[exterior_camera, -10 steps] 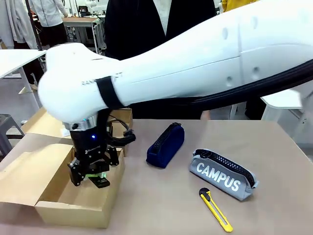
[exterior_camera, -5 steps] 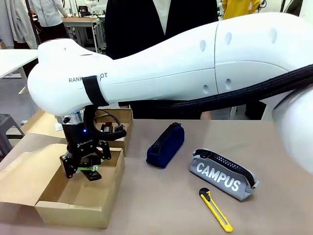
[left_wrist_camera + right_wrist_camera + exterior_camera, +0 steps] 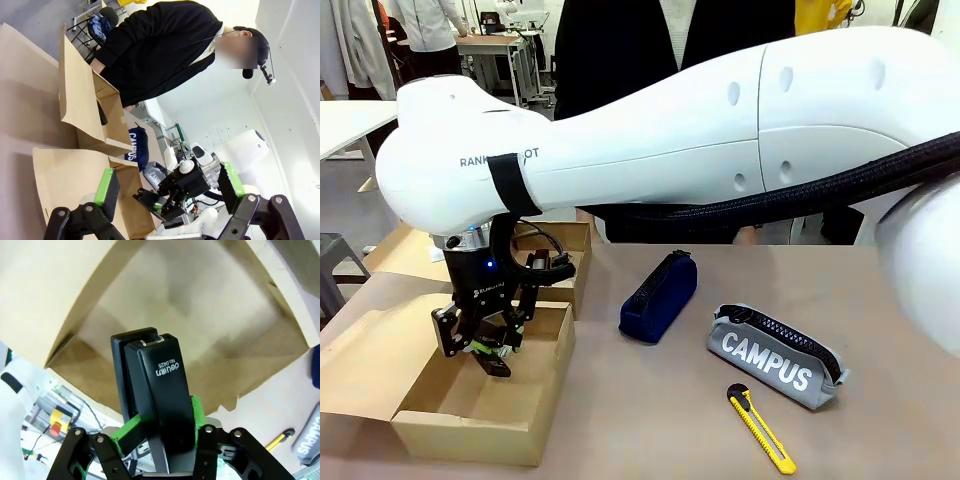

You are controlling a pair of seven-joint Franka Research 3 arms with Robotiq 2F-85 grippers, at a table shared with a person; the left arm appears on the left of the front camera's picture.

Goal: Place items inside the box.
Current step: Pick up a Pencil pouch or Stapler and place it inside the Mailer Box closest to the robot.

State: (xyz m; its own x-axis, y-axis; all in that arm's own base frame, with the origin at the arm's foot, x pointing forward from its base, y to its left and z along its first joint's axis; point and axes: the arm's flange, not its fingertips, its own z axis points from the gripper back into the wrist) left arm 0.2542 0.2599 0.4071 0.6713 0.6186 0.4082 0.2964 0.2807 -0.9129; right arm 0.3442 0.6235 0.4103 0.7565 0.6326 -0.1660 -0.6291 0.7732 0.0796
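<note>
Stapler [image 3: 157,385], half-hidden in right gripper [image 3: 162,427], seemingly over box [image 3: 470,435].

From the front I see little of the black stapler [image 3: 496,362]: the right gripper [image 3: 480,345] covers most of it inside the box [image 3: 470,435], and I cannot tell whether it touches the box floor. In my right wrist view its rear end is buried between the gripper's fingers [image 3: 131,432]. Beyond the box, the grey pouch [image 3: 310,440] is cut by the frame edge, and the utility knife [image 3: 281,438] shows only its tip.
</note>
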